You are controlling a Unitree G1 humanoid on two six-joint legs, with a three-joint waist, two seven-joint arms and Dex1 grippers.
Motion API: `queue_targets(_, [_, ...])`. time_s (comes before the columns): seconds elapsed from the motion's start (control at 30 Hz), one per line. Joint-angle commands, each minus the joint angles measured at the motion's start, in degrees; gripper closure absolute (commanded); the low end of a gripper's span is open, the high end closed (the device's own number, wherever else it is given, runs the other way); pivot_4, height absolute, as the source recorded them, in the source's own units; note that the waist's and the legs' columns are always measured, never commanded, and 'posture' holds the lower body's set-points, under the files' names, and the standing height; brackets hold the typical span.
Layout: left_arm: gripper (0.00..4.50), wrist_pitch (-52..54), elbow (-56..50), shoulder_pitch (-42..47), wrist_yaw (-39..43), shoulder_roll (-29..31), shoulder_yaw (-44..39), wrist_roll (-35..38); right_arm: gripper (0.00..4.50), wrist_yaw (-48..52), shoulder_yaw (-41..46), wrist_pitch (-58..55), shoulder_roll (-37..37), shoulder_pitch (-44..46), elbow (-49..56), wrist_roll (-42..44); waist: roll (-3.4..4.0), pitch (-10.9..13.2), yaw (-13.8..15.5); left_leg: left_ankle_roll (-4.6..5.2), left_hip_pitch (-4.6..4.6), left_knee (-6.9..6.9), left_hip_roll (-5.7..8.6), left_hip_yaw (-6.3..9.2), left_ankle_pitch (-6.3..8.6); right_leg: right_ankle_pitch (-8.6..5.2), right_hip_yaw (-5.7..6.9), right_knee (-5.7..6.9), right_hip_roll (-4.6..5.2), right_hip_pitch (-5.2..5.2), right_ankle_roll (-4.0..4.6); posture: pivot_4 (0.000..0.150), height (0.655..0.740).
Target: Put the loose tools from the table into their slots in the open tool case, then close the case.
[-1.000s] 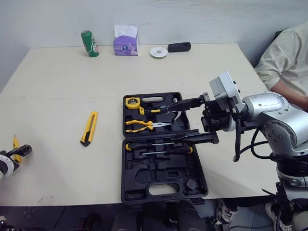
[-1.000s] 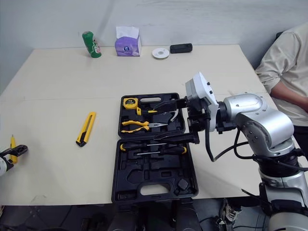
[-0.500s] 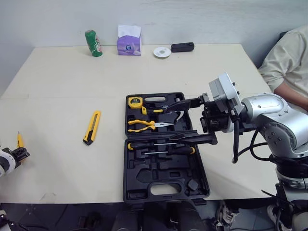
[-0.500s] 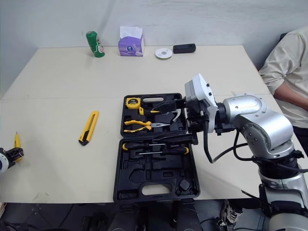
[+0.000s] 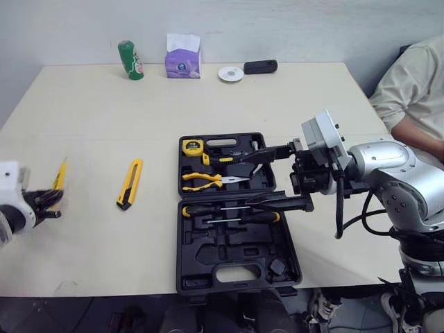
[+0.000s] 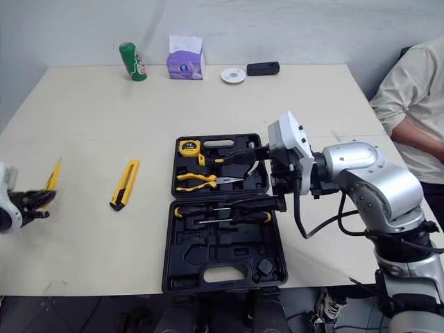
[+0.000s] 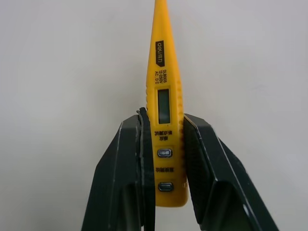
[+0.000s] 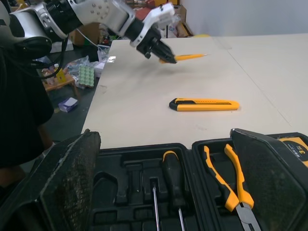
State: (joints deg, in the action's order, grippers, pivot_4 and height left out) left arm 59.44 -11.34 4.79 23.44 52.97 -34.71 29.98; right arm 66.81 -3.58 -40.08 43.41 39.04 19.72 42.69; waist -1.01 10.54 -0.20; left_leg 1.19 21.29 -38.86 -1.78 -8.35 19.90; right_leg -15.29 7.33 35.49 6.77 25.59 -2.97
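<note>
My left claw [image 5: 41, 201] is squeezed shut on a thin yellow plastic tester pen [image 7: 163, 72]. I hold it by the fat end with the little buttons, so the pointy end sticks out in front. I think that leaves the tip free to go into a slot first. The pen is up off the pale flat table [image 5: 104, 104], at the left side, well apart from the black plastic tool case [image 5: 236, 267].

My right claw [image 5: 243, 179] is wide open and holds nothing. It hangs over the middle of the case, above where the two halves meet. I think it is waiting there, close to the slots, ready to help.

The case lies flat and open so the tools can drop in. The far half has yellow-handled pliers [image 5: 205, 180] and a small yellow tape measure [image 5: 191, 147]. The near half has two long screwdrivers [image 5: 229, 211] and some empty slots.

A yellow and black box cutter [image 5: 130, 184] lies flat on the table between my left claw and the case. It is loose and needs a slot too, so the lid must wait.
</note>
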Motion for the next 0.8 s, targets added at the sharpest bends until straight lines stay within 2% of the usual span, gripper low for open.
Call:
queue_targets(0.03, [3.97,2.9,-12.5,-0.6,8.2,4.7,3.2,6.4,0.0,0.6,3.2,-0.2,2.5,-2.0,2.0,0.9,0.01,0.0,0.0,0.0,0.0,0.05,0.0,0.0,0.0,0.0,0.0,-0.02,-0.01,0.01,0.0,0.15,0.7278])
queue_targets(0.13, [3.97,4.3,-20.8,1.1,15.0,9.4,9.4,11.5,0.0,0.2,4.0,-0.9,3.7,-4.6,3.6,1.6,0.04,0.0,0.0,0.0,0.0,0.12,0.0,-0.01,0.0,-0.01,0.01,-0.08,-0.03,0.01,0.01,0.15,0.7278])
queue_targets(0.2, [3.97,1.6,-24.4,4.0,19.3,12.3,16.3,11.8,0.0,-0.2,4.5,-1.7,4.3,-6.8,5.1,2.4,0.08,0.1,0.1,0.0,0.01,0.12,0.0,-0.02,0.0,-0.01,0.01,-0.1,-0.06,0.01,0.01,0.15,0.7278])
queue_targets(0.3, [3.97,-0.2,-26.4,11.6,23.1,13.7,27.0,10.8,0.0,0.0,4.6,-2.6,5.8,-10.4,7.9,2.9,0.11,0.1,0.2,-0.04,0.0,0.1,-0.01,-0.04,-0.05,-0.01,0.0,-0.09,-0.14,-0.01,0.01,0.15,0.7278])
queue_targets(0.37, [3.97,-0.7,-27.0,17.6,24.5,13.1,35.4,7.8,0.0,-0.6,4.1,-2.0,6.5,-13.2,10.1,1.7,0.11,0.1,0.2,-0.01,-0.02,0.07,0.0,-0.08,-0.09,-0.01,-0.02,-0.05,-0.19,-0.03,0.01,0.15,0.7278])
queue_targets(0.43, [3.97,-2.6,-26.9,20.3,25.6,13.1,39.7,5.1,0.0,-1.8,3.9,-2.3,6.7,-14.8,11.9,1.5,0.1,0.1,0.0,-0.01,-0.05,0.04,-0.02,-0.1,-0.15,-0.01,-0.04,0.0,-0.24,-0.04,0.01,0.15,0.7278])
queue_targets(0.57, [3.97,0.3,-26.3,28.9,24.7,7.3,53.1,-0.3,0.0,-5.8,6.5,-4.6,7.4,-19.8,16.2,3.5,0.02,0.2,0.6,0.25,-0.05,-0.01,-0.01,-0.1,-0.36,-0.01,-0.06,0.06,-0.29,-0.05,0.01,0.15,0.7278])
queue_targets(0.8, [3.97,4.1,-24.8,34.8,25.7,2.7,61.2,-3.4,0.0,-9.6,9.7,-6.6,8.4,-25.0,19.7,6.2,-0.17,0.3,1.3,0.48,0.03,-0.16,-0.02,-0.08,-0.41,0.01,-0.07,0.05,-0.31,-0.06,-0.02,0.15,0.7278])
